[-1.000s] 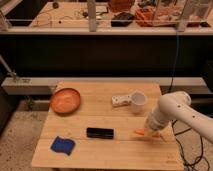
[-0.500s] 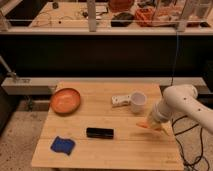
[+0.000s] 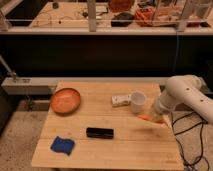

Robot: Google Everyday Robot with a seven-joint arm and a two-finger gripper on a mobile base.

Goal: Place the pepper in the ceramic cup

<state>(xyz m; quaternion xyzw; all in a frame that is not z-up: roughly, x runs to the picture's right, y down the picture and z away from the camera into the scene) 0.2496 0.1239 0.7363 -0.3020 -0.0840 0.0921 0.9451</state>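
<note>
Pepper (image 3: 145, 118): being carried in the tightly closed gripper (image 3: 153, 119), rising from the table (image 3: 125, 150) since a moment ago and coming closer to the ceramic cup (image 3: 138, 101). Now hanging just beside the cup's lower right; probably needing more lifting above the rim.
</note>
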